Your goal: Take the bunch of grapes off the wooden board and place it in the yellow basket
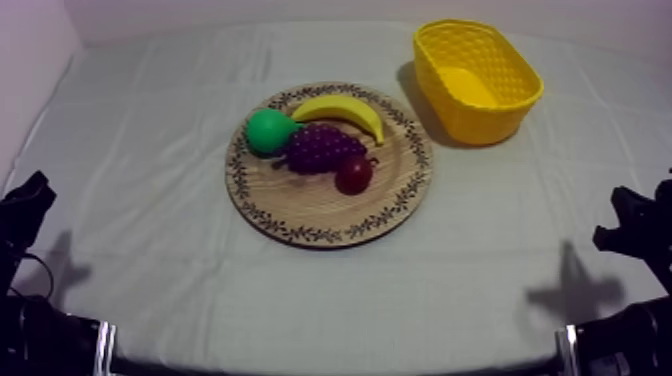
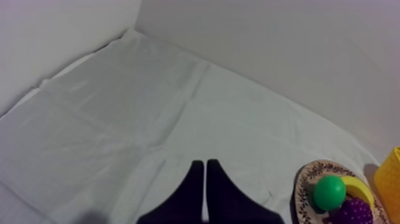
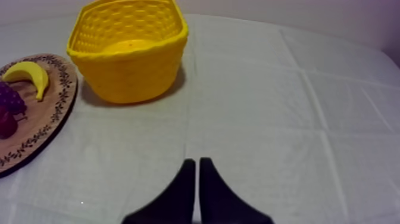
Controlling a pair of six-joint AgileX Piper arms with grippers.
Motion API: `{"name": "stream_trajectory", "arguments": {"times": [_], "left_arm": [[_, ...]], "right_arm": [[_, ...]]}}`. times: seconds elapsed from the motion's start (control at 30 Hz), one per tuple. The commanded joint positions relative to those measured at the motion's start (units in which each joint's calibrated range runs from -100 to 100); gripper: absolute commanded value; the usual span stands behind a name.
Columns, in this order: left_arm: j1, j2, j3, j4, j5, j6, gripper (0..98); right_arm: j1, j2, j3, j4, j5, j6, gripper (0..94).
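A purple bunch of grapes (image 1: pixel 322 148) lies in the middle of the round wooden board (image 1: pixel 300 215), touching a green pear (image 1: pixel 268 130), a banana (image 1: pixel 342 108) and a small red fruit (image 1: pixel 353 174). The yellow basket (image 1: pixel 510 100) stands at the back right, apart from the board, with nothing inside. My left gripper (image 2: pixel 205 164) is shut on nothing over bare cloth, far left of the board (image 2: pixel 306 184) and its grapes (image 2: pixel 356 210). My right gripper (image 3: pixel 197 161) is shut too, with the basket (image 3: pixel 128 65) ahead of it and the grapes (image 3: pixel 11 98) off to the side.
The grey-white cloth (image 1: pixel 150 100) is bare to the left of the board and along the front. Both arms sit low at the table's near corners, the left (image 1: pixel 25 200) and the right (image 1: pixel 635 225). A pale wall runs behind the table.
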Motion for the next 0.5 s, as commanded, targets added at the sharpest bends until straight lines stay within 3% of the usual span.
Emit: {"name": "stream_trajectory", "arguments": {"times": [0.0,0.47], "left_arm": [[0.0,0.0,0.0,-0.02,0.0,0.0,0.1],[0.0,0.0,0.0,-0.02,0.0,0.0,0.1]], "right_arm": [[0.0,0.0,0.0,0.0,0.0,-0.1,0.5],[-0.1,0.0,0.0,0.0,0.0,-0.3,0.5]]}}
